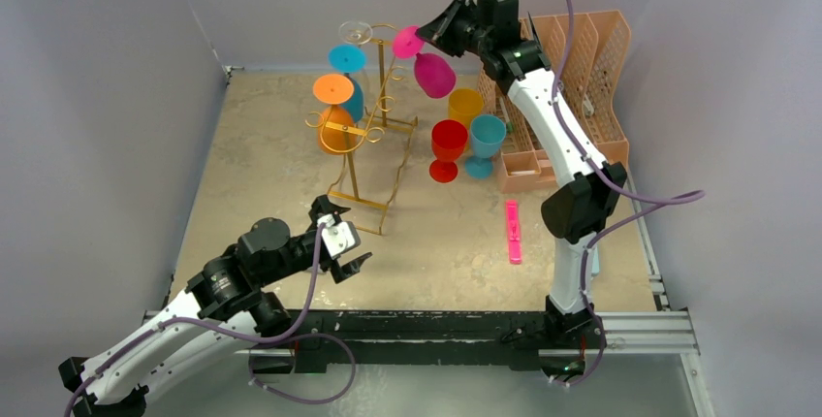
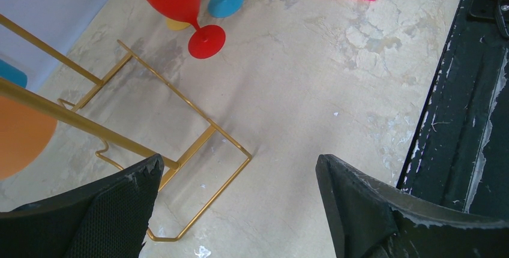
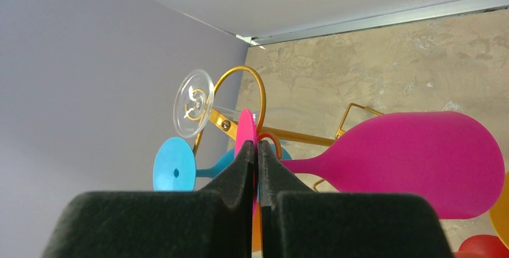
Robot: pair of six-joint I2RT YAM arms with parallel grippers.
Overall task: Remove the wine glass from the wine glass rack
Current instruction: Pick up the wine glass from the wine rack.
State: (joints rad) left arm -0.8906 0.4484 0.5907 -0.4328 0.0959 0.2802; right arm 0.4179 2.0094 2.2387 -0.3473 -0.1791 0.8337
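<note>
- My right end effector point(image 3: 258, 150) was clamped shut on the thin foot of the magenta wine glass point(image 3: 420, 162).
- That glass hung bowl down and tilted at the top right loop of the wine glass rack point(image 2: 78, 122). I could not tell whether its stem was free of the loop.
- The rack also held a clear glass point(image 3: 193, 103), a blue glass point(image 3: 174, 165) and an orange glass point(image 1: 333, 89), all inverted.
- My left end effector point(image 2: 239, 162) hovered open and empty above the desk point(image 1: 271, 175), near the rack's base.
- A red glass point(image 1: 448, 141), a yellow glass point(image 1: 465, 104) and a teal glass point(image 1: 487, 133) stood upright together on the desk.
- Beside them stood the peach organiser point(image 1: 591, 48); I could not make out what its slots held.
</note>
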